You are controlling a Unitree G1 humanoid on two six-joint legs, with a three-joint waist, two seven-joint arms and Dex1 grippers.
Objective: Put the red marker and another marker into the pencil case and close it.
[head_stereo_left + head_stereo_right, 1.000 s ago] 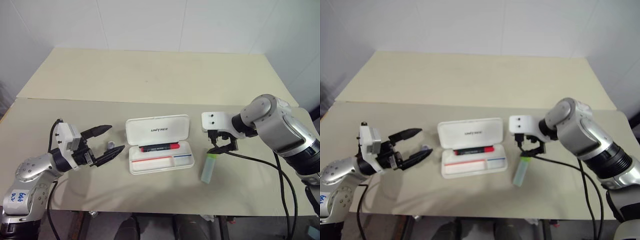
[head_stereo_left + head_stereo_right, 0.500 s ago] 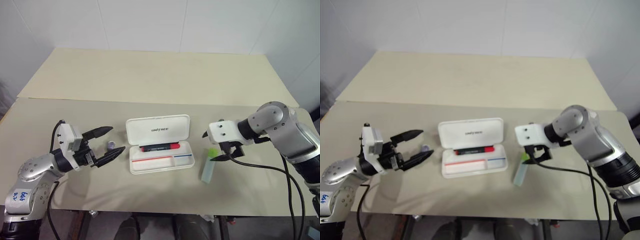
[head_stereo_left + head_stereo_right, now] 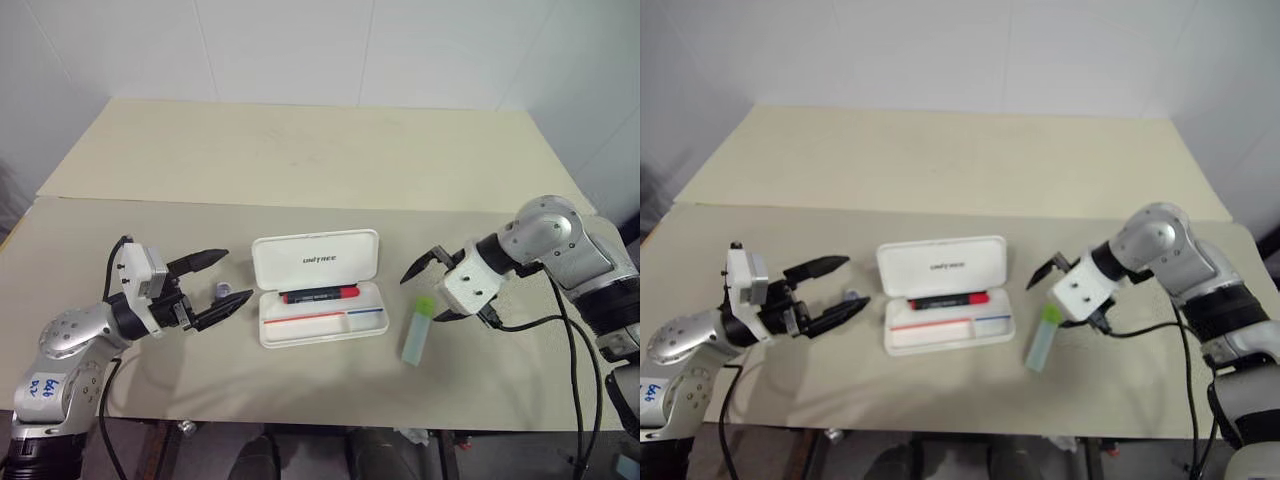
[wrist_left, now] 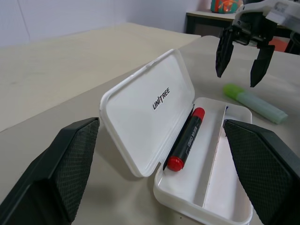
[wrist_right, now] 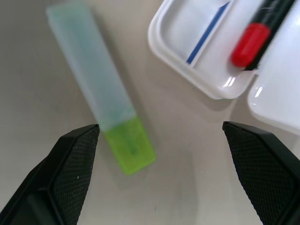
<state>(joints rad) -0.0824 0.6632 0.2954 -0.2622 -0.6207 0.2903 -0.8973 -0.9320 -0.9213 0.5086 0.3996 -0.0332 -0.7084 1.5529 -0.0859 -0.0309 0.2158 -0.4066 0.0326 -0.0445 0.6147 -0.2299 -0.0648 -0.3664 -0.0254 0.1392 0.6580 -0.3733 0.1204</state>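
The right gripper (image 3: pixel 428 291) is hanging over the table (image 3: pixel 300 150) with its two black fingers spread wide, gripping nothing. It is pointing steeply downward, and its fingertips are hovering above the lime-green cap end of the pale green marker (image 3: pixel 416 331), apart from it. The left gripper (image 3: pixel 216 283) is waiting on the other side of the scene, its fingers likewise spread and empty, reaching level toward the pencil case (image 3: pixel 318 288) from the robot's left.

Nearest the robot, the green marker is lying flat on the table, just beside the right end of the case and outside it, with its cap toward the far side and its pale body toward the near edge. A little farther in, the white case is resting open between the two grippers: its near tray is showing a red-and-blue stripe along the inside, and the red marker (image 3: pixel 319 294) is lying lengthwise in the back compartment of that tray, its red end toward the robot's right. Behind the tray, the lid is standing tilted back, with the dark lettering facing up. A small grey-blue object (image 3: pixel 222 290) is sitting on the table between the left gripper's two fingers as seen from above, touching neither as far as can be told. Beyond all this, the pale tabletop is stretching back to a white wall (image 3: pixel 300 45).
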